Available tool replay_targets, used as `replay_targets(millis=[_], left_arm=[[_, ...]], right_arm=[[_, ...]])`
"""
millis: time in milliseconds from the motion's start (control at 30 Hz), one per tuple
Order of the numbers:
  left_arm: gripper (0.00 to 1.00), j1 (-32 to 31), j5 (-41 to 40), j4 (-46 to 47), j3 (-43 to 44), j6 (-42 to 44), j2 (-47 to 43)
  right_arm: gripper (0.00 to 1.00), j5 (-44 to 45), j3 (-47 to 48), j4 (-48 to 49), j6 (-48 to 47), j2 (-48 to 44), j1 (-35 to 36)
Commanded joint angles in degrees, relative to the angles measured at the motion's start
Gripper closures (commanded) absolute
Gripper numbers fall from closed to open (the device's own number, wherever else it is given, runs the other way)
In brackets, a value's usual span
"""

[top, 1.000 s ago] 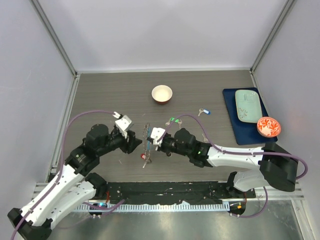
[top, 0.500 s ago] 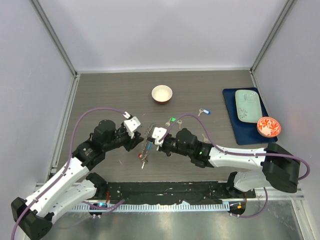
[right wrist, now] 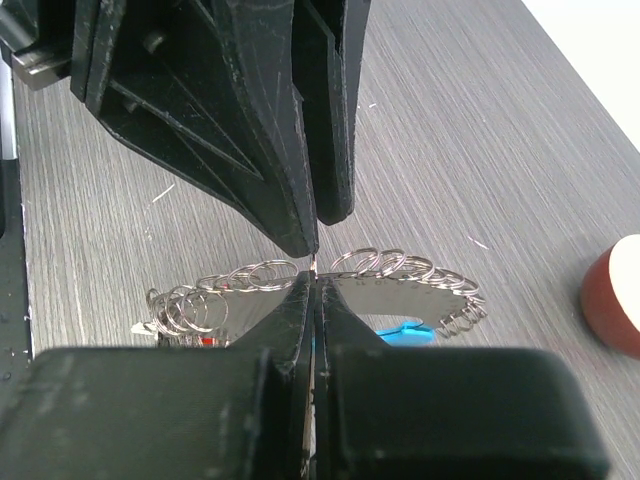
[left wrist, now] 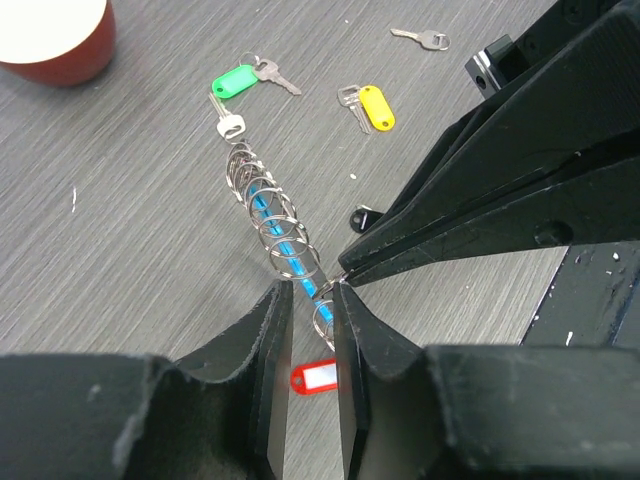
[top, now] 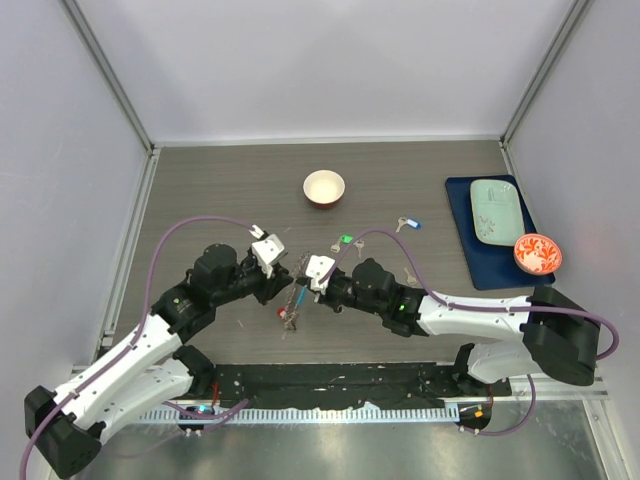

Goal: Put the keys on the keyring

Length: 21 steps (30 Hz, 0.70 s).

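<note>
Centrally above the grey wood-grain counter (top: 200, 190), the large silvery beaded-wire keyring (left wrist: 268, 210), with its curved bright-blue plastic tag (left wrist: 283, 236), is held up between the two arms. The black right hand (right wrist: 313, 272) is pinched shut on the keyring's wire at its very tips. The black left hand (left wrist: 312, 300) meets it tip to tip, its fingers narrow and straddling one loop; whether they press it I cannot tell. A red-tagged key (left wrist: 318, 378) shows just below them. A green-tagged silver key (left wrist: 236, 82), a yellow-tagged key (left wrist: 374, 107) and a plain silver key (left wrist: 424, 38) lie on the counter beyond, towards a small white bowl (top: 324, 187).
</note>
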Motion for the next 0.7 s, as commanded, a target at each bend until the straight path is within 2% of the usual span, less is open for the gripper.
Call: replay_targets(millis=[0,133,233,300,367,467,667], left_arm=[[0.75,-0.6,-1.4,4.1,-0.4,-1.0,0.5],[0.75,-0.7,-1.0,4.1,-0.6,-1.1,0.4],[0.66,-0.7,-1.1,3.6,-1.3,-0.6,-1.2],[0.57,-0.7,-1.0,3.5,-1.8,0.2,-3.5],[0.53,-0.6,-1.2,3.4,-2.7,1.0,-4.9],[0.55,-0.6,-3.5,3.1,-3.8,0.2,-6.7],[0.62,-0.8,-7.1,8.0,-7.2,-7.6,-9.5]], right_arm=[[0.99,-0.9,0.9,7.4,1.2,-2.2,0.3],[0.99,-0.7,0.8,7.5,1.3,-2.3,0.3],[0.99,-0.3,0.7,7.6,1.5,-2.3,0.3],[0.99,0.0,0.7,7.6,1.7,-2.4,0.3],[0.99,0.2,0.7,7.7,1.7,-2.5,0.3],[0.99,0.7,0.6,7.9,2.3,-2.7,0.3],[0.99,2.1,0.6,8.4,4.6,-2.2,0.3]])
